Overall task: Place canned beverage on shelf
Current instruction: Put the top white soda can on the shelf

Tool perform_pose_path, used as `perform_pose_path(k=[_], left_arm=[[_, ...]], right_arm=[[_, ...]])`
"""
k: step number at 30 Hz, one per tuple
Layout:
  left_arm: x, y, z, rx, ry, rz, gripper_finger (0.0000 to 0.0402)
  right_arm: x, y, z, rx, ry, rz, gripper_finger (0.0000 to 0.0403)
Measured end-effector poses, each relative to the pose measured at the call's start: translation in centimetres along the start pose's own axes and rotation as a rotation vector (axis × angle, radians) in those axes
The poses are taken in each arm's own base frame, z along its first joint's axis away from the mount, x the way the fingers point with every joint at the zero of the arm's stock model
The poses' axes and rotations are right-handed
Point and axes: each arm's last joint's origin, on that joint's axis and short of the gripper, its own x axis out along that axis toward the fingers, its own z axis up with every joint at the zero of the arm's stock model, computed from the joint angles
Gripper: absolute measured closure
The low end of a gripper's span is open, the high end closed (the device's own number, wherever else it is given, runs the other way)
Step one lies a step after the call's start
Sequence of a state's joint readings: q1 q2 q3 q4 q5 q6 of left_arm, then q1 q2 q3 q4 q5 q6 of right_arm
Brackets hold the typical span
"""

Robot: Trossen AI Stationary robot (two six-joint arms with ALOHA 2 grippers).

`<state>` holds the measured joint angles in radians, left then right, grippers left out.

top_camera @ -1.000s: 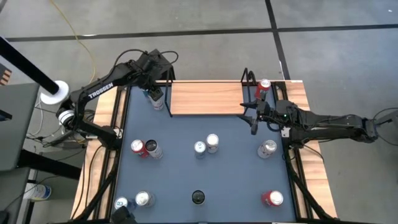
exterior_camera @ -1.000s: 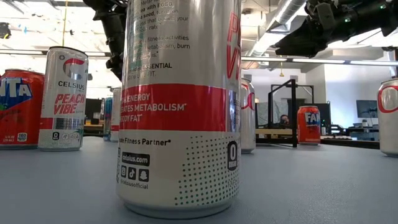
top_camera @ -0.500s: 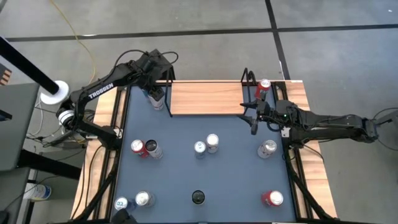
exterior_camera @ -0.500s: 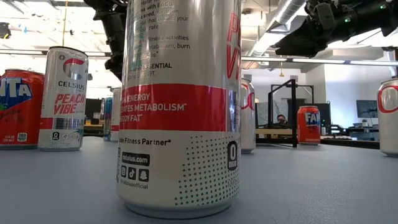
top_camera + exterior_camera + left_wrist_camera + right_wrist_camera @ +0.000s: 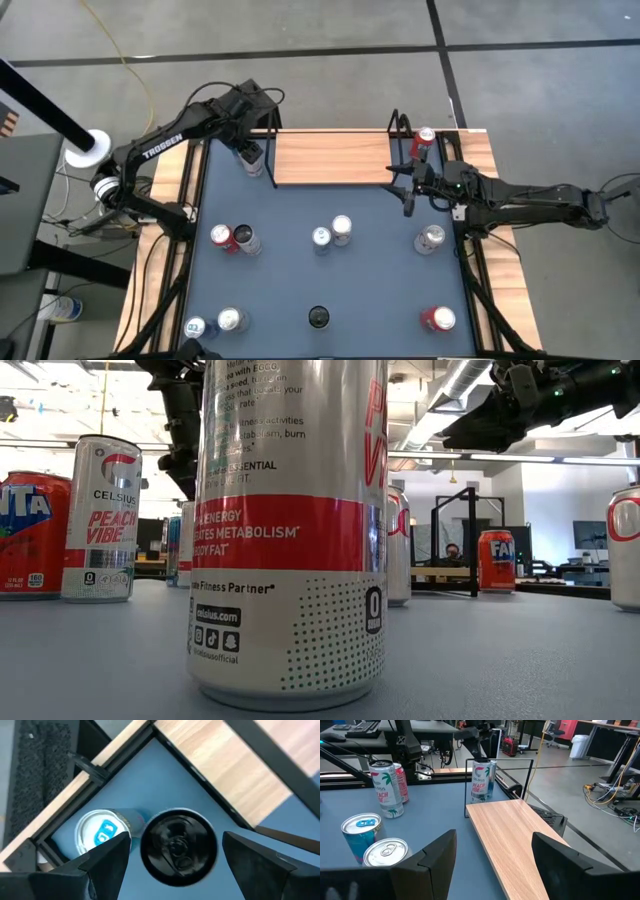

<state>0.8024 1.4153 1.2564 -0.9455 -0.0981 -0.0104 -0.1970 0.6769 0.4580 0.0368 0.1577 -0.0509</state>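
Item: shelf-stocking bench, two arms, one moment

- Shelf (image 5: 330, 158): light-wood board at the middle of the counter's (image 5: 300, 280) far edge, black wire uprights at each end. No can stands on the board.
- Task can, black-topped can (image 5: 177, 845): upright on the blue counter just off the shelf's left end, beside the board's corner and not on it. A blue-lidded can (image 5: 100, 832) stands touching or nearly touching it, toward the counter's far left corner.
- Left gripper (image 5: 248, 150): hangs over the black-topped can, fingers (image 5: 112, 857) spread, one on each side of the can with a visible gap on both sides, so it grips nothing.
- Change: over the last second the left fingers have spread a little wider and the wrist has shifted slightly in the low view. The can itself has not moved.
- Reading: the can is free and off the board, so the placing is not done. It still has to be gripped, raised and carried sideways over the board's edge.
- Right gripper (image 5: 495, 851): waits at the shelf's right end, fingers spread and empty.
- Red can (image 5: 426, 138): far right corner, just beyond the shelf's right upright.
- Other stock: further cans are scattered over the counter's middle and near edge
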Motion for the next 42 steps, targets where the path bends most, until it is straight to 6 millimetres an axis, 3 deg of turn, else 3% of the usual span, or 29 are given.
perform_pose_path(k=[10,16,20,26,32,42], left_arm=[[2.9,-0.3,0.3,0.008,0.099,0.007,0.0095],[3.5,-0.4,0.3,0.003,0.122,-0.002,0.0095],[3.4,-0.4,0.2,0.003,0.134,-0.003,0.0104],[3.4,-0.5,0.1,0.019,0.145,-0.006,0.0160],[3.1,-0.5,0.2,0.052,0.149,-0.008,0.0165],[-0.3,-1.5,2.0,0.157,0.099,-0.097,0.0165]], right_arm=[[0.0,0.0,-0.3,-0.004,0.034,0.001,0.0142],[0.0,0.0,-0.3,-0.005,0.033,0.001,0.0142],[0.0,0.0,-0.3,-0.006,0.033,0.001,0.0142],[0.0,0.0,-0.3,-0.006,0.032,0.001,0.0142],[0.0,0.0,-0.3,-0.006,0.032,0.001,0.0142],[0.0,0.0,-0.3,-0.006,0.032,0.000,0.0142]])
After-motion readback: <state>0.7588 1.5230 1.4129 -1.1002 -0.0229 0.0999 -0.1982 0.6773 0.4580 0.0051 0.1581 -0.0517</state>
